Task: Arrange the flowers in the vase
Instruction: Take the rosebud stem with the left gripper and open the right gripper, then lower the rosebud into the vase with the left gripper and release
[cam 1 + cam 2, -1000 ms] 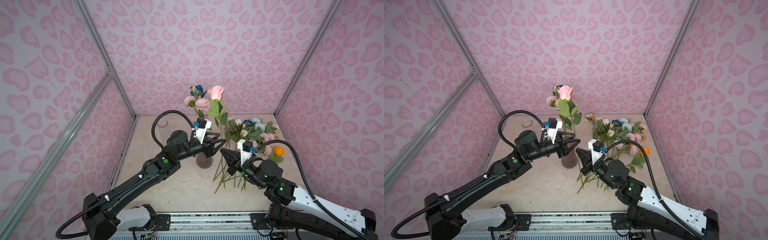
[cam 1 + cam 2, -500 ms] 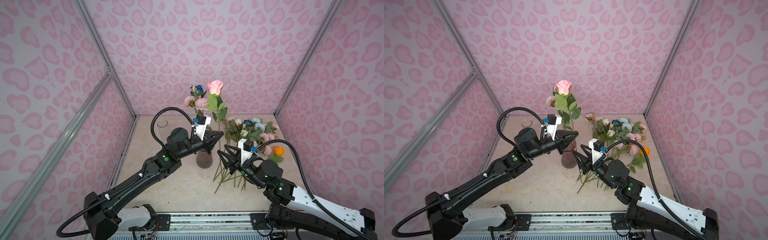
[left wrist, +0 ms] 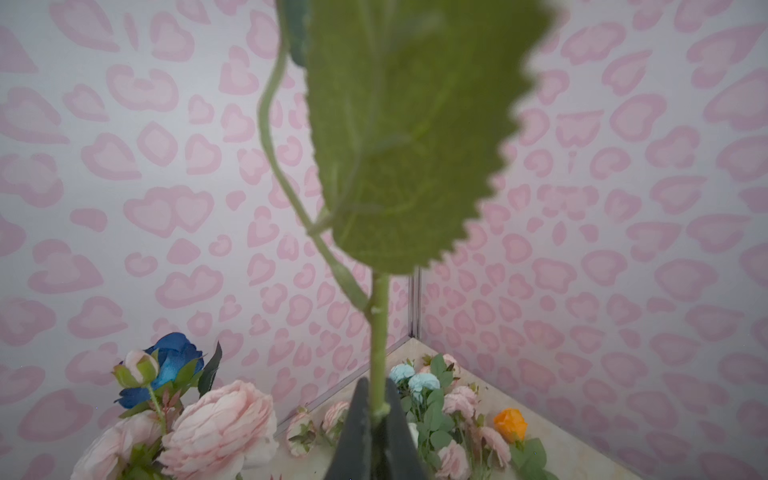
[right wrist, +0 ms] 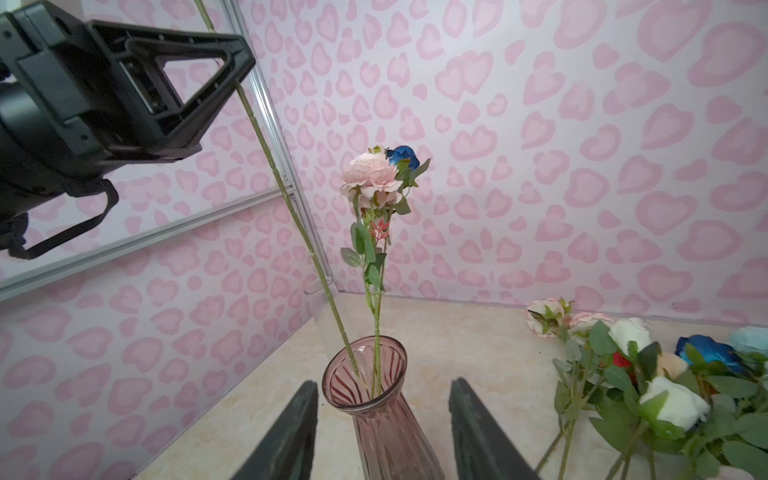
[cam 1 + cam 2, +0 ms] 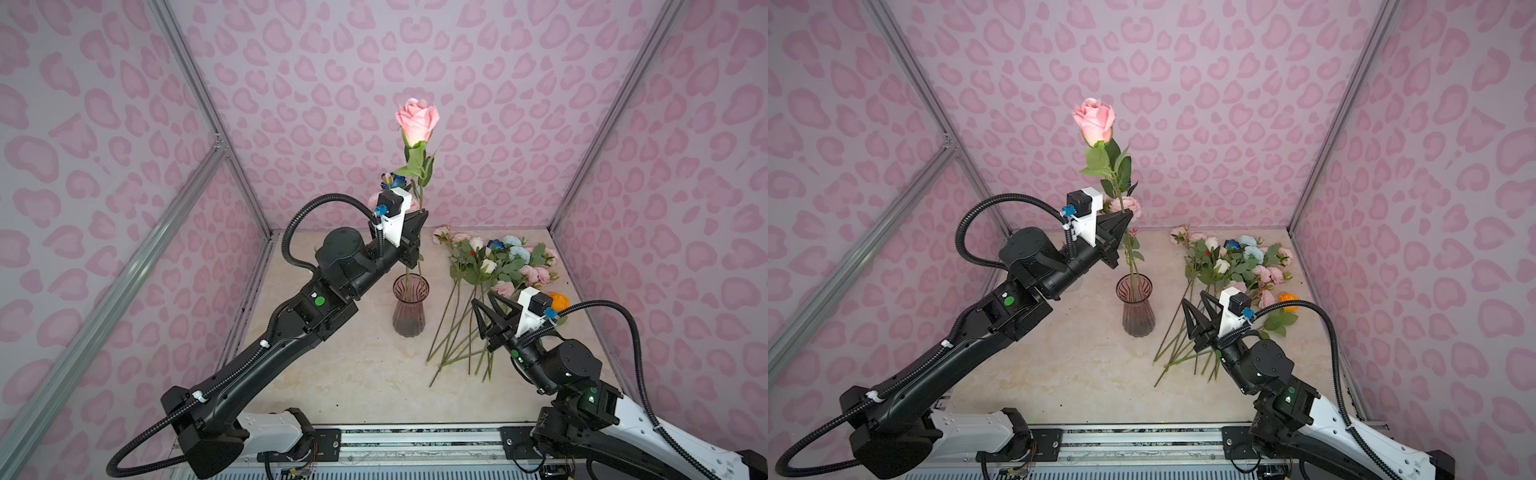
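Above the vase (image 5: 409, 307), pinched tight between the 2 fingers of the left gripper (image 5: 420, 216): pink rose (image 5: 417, 120) stem, foot inside the vase. Right of the vase, spread apart and empty: right gripper (image 5: 483, 297), by the loose flowers (image 5: 498, 262).

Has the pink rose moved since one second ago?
Yes. The pink rose went up: its bloom now stands much higher above the pink glass vase, gripped by the left gripper.
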Action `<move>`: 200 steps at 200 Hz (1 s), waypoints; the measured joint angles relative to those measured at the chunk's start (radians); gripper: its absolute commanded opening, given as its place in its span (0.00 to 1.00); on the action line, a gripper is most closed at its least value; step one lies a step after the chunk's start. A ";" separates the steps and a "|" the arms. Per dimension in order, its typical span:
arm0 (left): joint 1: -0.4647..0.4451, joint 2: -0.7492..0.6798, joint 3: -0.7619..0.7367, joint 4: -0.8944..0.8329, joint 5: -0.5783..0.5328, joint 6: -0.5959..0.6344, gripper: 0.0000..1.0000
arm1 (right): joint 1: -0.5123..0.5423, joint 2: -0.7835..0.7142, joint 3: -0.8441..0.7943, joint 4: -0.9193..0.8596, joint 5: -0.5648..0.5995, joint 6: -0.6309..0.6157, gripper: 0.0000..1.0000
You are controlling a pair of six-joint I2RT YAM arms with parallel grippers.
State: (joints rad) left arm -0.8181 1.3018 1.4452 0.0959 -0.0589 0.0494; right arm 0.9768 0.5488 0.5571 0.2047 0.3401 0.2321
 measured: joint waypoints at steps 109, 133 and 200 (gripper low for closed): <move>0.005 0.087 -0.180 0.004 -0.045 0.029 0.09 | -0.068 -0.040 -0.028 -0.080 -0.003 0.027 0.52; 0.005 0.089 -0.240 -0.003 -0.034 -0.005 0.13 | -0.090 -0.032 -0.028 -0.083 -0.010 0.043 0.52; 0.003 0.084 -0.314 -0.044 -0.008 -0.075 0.22 | -0.115 -0.005 -0.028 -0.083 -0.035 0.072 0.52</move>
State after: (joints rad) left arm -0.8154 1.3853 1.1313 0.0521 -0.0673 -0.0254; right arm 0.8619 0.5438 0.5289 0.1215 0.3046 0.3042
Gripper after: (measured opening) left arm 0.221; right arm 0.519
